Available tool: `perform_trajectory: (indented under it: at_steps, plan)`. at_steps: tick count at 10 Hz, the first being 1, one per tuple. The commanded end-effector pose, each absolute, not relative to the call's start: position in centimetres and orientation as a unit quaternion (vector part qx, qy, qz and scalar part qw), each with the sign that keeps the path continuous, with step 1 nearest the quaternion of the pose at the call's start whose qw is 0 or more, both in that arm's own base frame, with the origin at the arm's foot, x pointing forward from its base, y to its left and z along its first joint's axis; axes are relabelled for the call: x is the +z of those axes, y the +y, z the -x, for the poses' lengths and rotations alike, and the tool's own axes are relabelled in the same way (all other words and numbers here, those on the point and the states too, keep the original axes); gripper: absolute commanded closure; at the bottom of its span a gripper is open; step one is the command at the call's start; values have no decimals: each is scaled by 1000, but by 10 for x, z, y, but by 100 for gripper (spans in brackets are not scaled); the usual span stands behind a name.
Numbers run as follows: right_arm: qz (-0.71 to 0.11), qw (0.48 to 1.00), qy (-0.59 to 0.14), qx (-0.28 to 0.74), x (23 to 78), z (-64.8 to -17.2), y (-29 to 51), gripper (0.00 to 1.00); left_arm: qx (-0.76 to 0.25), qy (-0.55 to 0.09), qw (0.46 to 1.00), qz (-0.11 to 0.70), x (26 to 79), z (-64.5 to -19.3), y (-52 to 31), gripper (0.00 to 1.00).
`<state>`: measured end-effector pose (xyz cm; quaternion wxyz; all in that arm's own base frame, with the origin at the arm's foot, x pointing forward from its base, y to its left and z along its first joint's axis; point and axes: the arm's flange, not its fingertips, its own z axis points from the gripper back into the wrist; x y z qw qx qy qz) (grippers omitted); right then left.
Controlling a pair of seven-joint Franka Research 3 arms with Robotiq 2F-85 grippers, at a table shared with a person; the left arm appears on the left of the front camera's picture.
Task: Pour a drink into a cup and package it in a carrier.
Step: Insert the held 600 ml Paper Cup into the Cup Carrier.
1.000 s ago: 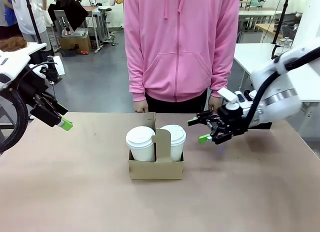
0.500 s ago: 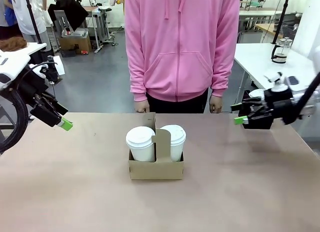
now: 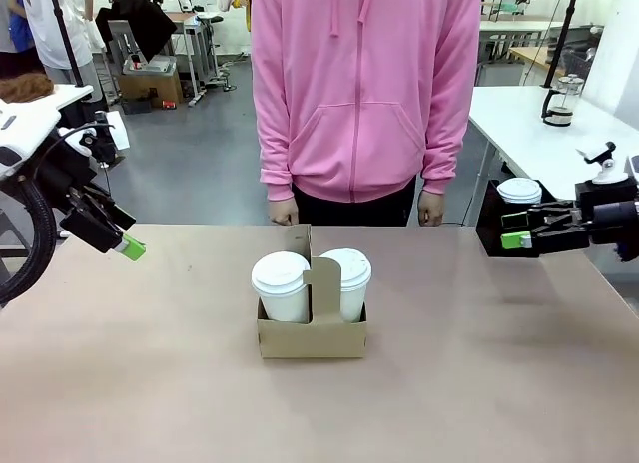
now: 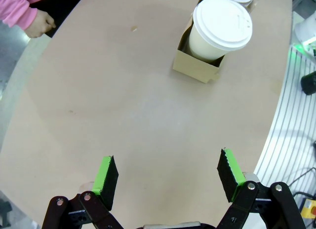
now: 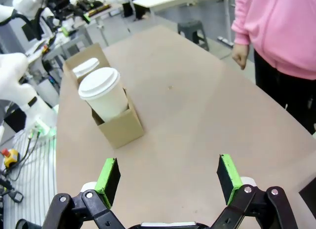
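Centre of the front frame, on the smooth brown counter [image 3: 120, 383]: carrier [image 3: 312, 335], thin creased cardboard, flexes, so lift by its upright handle panel. Both slots hold a lidded paper cup [image 3: 281, 286], light, crushable, slick lid. Left tool [image 3: 128, 247] and right tool [image 3: 516, 231] released, holding nothing

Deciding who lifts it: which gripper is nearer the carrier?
Left, slightly. The left gripper hangs open off the carrier's left; the right gripper, open, sits farther off at the table's right edge.

Right gripper [image 3: 516, 231] farther from carrier [image 3: 312, 328]
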<state>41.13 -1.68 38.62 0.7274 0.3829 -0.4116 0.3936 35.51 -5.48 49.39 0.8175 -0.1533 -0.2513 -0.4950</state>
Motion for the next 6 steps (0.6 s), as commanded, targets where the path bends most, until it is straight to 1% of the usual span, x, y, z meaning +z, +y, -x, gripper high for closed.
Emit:
perform_trajectory:
  at_steps: [1, 2, 6]
  plan:
    - [-383, 730, -423, 375, 386, -409, -12, 0, -500, -255, 812, 160, 494, -356, -53, 0]
    - [-383, 727, -412, 394, 386, -411, -17, 0, -500, -255, 812, 160, 494, -356, -53, 0]
    - [-383, 727, -412, 394, 386, -411, -17, 0, -500, -255, 812, 160, 494, -356, -53, 0]
